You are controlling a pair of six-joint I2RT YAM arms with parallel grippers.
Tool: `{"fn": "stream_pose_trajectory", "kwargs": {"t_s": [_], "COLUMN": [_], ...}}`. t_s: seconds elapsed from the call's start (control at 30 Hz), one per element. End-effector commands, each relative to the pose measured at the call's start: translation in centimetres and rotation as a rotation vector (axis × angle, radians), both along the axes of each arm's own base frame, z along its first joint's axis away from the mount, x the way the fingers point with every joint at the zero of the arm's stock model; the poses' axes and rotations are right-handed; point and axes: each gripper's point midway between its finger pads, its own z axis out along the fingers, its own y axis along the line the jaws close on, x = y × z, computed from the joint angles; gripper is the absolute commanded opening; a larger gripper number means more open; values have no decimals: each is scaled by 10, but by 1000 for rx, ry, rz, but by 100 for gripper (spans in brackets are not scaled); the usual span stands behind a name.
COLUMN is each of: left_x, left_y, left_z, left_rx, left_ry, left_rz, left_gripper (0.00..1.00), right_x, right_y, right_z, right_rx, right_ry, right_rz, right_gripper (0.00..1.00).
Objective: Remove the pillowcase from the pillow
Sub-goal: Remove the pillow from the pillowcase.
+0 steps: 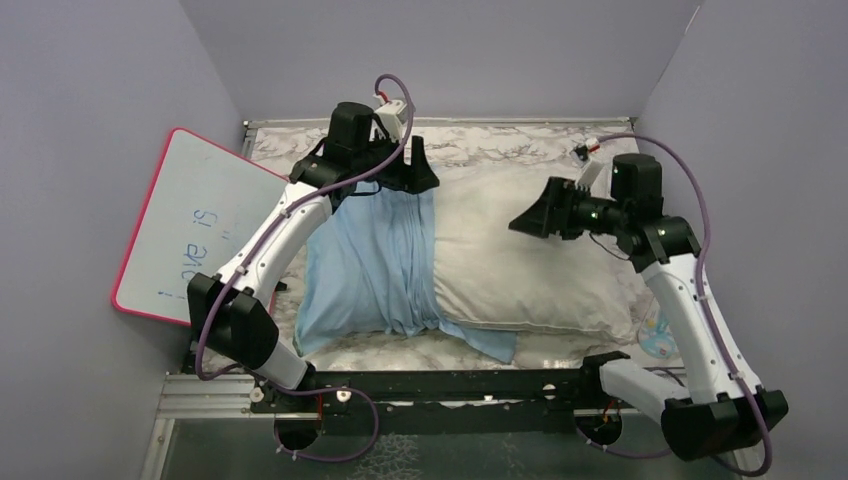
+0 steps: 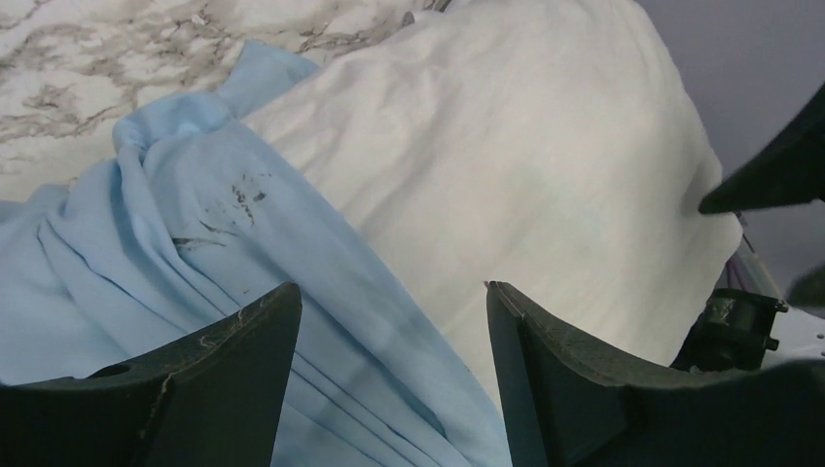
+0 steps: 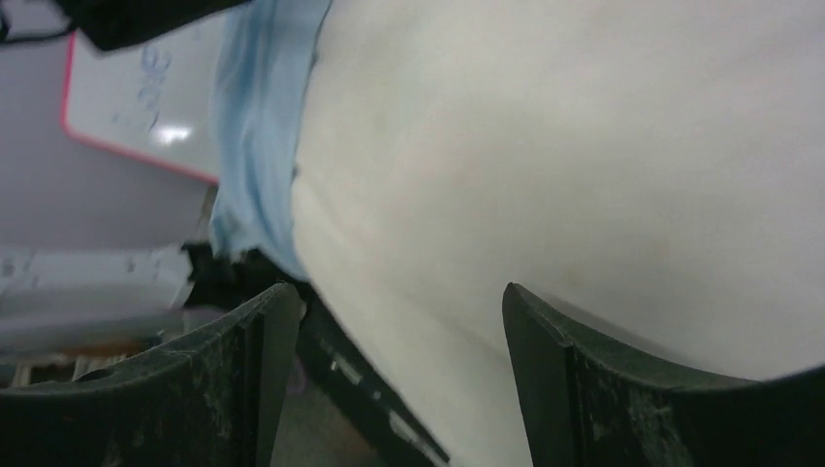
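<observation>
Left gripper (image 2: 391, 302) hanging wide, empty, over pillowcase (image 1: 370, 260) at 9 o'clock; right gripper (image 3: 394, 297) gaping over pillow (image 1: 530, 250). Pinching pillow fabric too would drag both.

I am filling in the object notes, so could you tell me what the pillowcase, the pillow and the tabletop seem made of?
The pillowcase: thin light-blue cloth, matte on the face showing, falling in fine folds. The pillow: off-white matte fabric, plump, so probably a soft filling. The tabletop: white with grey veins like marble; real stone or a print, I cannot tell.
</observation>
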Motion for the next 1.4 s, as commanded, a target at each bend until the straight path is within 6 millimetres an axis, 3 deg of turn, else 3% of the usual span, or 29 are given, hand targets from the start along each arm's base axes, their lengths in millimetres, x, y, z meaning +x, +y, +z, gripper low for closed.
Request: {"fn": "stream_pose_trajectory", "kwargs": {"t_s": [0.0, 0.13, 0.23, 0.33, 0.4, 0.5, 0.6, 0.8, 0.97, 1.13, 1.37], "left_x": [4, 9, 8, 5, 3, -3, -16, -54, -79, -109, -124], "left_y": [4, 3, 0, 4, 12, 30, 47, 69, 61, 42, 49], "left_z": [2, 2, 2, 4, 7, 4, -8, -11, -16, -54, -118], "left_rx": [1, -7, -14, -7, 12, 57, 106, 99, 53, 7, 62], "left_ry": [-44, -52, -53, -64, -81, -90, -50, -8, 34, 209, 342], "left_rz": [55, 70, 68, 76, 108, 176, 234, 293, 205, 79, 109], "left_gripper": [72, 72, 72, 72, 73, 73, 75, 80, 82, 81, 81], "right_x": [-84, -111, -123, -94, -56, -21, 3, 33, 45, 47, 40], "right_y": [50, 69, 97, 94, 69, 45, 56, 85, 93, 88, 83], "right_z": [7, -28, -55, -97, -129, -154, -155, -146, -157, -163, -168], "right_rx": [232, 118, 27, -143, -327, -470, -447, -267, -200, -159, -94], "right_ry": [21, 132, 188, 248, 275, 323, 316, 295, 366, 418, 460], "right_rz": [422, 473, 516, 356, 110, -158, -228, -289, -290, -281, -278], "right_gripper": [80, 78, 74, 68, 59, 58, 58, 59, 60, 60, 60]}}
